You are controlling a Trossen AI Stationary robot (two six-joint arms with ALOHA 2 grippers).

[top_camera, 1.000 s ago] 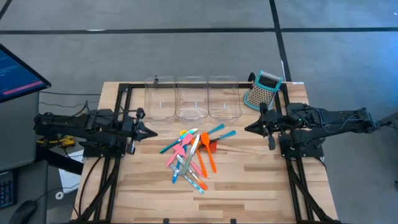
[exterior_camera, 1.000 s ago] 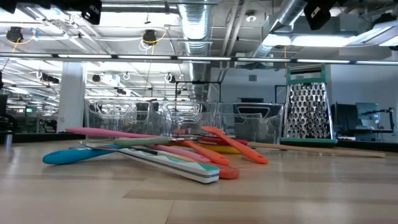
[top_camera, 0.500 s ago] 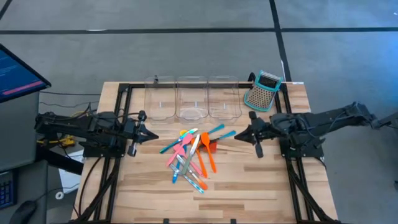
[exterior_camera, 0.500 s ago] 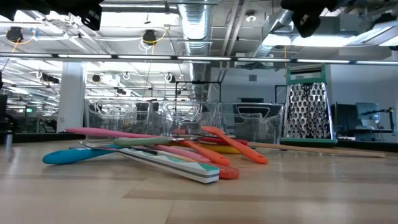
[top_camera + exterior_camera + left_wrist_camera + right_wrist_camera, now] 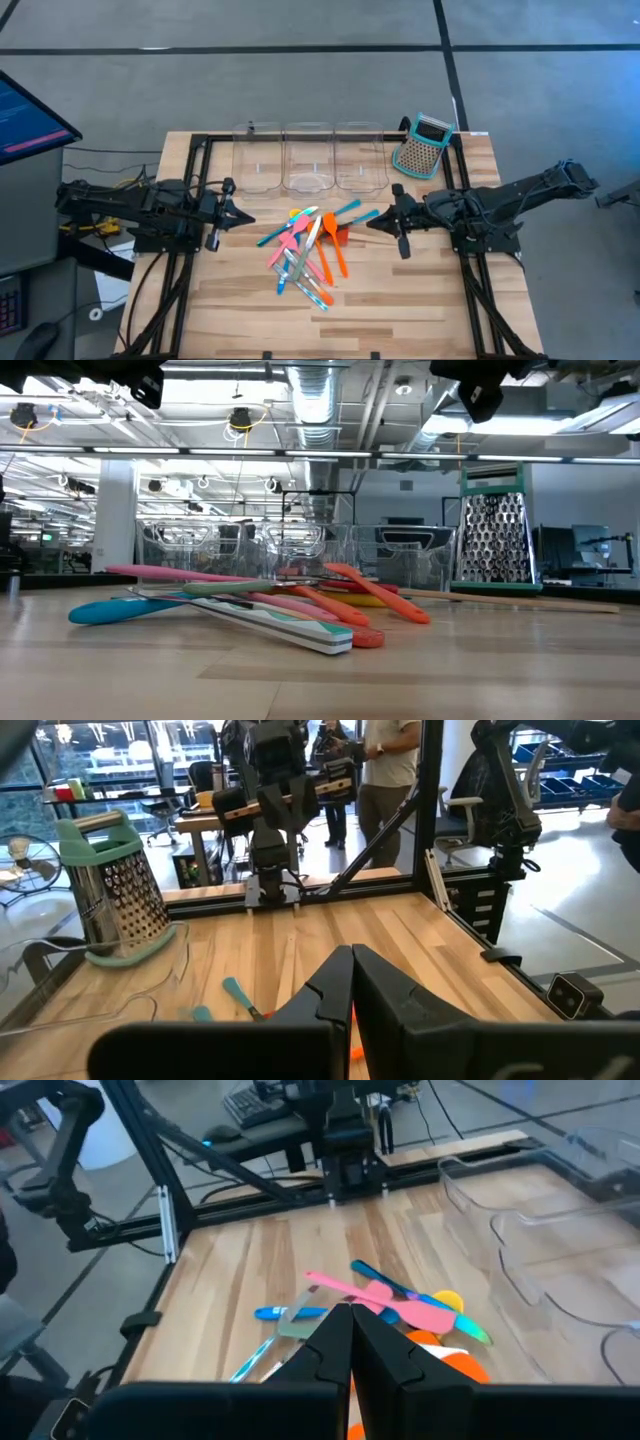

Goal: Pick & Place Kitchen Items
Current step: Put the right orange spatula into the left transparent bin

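The kitchen items (image 5: 312, 250) lie in a loose crossed pile at the table's middle: orange spatulas (image 5: 332, 250), pink (image 5: 390, 1302), teal (image 5: 350, 212) and blue spoons (image 5: 270, 1313), a yellow one (image 5: 447, 1300). In the low view the pile (image 5: 270, 600) rests on the wood. My right gripper (image 5: 372, 222) is shut and hovers just right of the pile, above the table, touching nothing. My left gripper (image 5: 246, 215) is shut and waits over the table's left side, left of the pile.
Three clear plastic bins (image 5: 310, 158) stand in a row at the far edge. A teal-and-grey box grater (image 5: 422, 146) stands at the far right. A black metal frame (image 5: 200, 190) runs along the table's sides. People stand beyond the table in the left wrist view.
My right gripper has moved toward the table's left, from the right frame rail to the pile's right edge, sinking a little and rolling slightly. It has stayed shut. The utensils have not moved.
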